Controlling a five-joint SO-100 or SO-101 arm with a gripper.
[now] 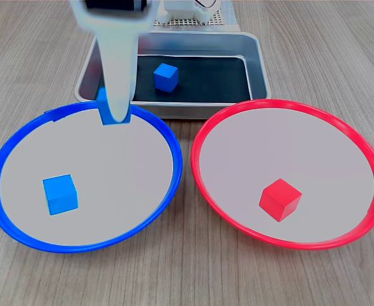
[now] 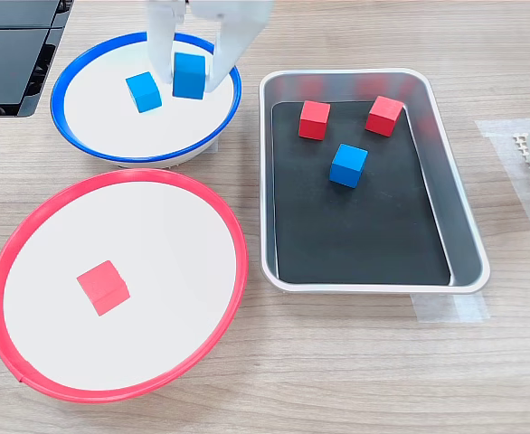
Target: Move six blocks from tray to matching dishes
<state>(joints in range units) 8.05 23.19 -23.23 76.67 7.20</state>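
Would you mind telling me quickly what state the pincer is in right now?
Pincer: closed on a blue block, held over the blue dish.

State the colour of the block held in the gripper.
Blue block, clearest in the second exterior view.

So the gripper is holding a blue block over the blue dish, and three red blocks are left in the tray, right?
Not quite. The second exterior view shows only two red blocks left in the tray, plus one blue block. The rest is right: the gripper holds a blue block over the blue dish.
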